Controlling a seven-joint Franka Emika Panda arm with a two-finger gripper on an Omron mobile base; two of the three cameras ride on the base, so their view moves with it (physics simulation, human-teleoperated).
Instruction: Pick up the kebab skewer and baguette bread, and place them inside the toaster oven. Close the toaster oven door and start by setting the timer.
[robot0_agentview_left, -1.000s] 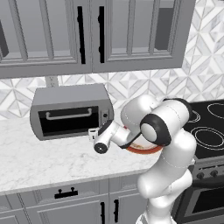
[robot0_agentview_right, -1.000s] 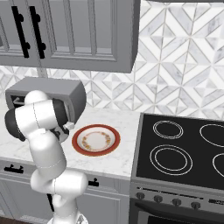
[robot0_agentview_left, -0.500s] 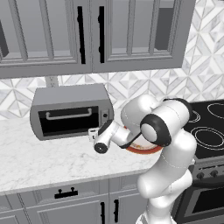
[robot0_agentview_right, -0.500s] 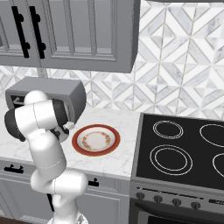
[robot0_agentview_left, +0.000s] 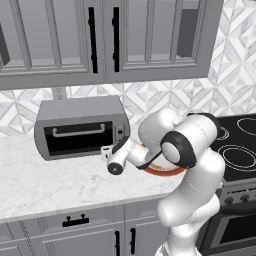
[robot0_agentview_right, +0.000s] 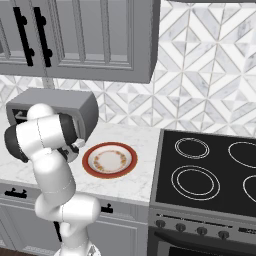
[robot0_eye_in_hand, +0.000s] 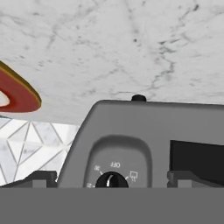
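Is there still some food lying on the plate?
No, the plate in the right base view shows just its red rim and patterned middle, with no skewer or bread on it.

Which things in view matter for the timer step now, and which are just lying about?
Job:
toaster oven
toaster oven door, shut
timer knob
gripper, open by the knob panel

Lying about:
plate, nothing on it
stove
upper cabinets
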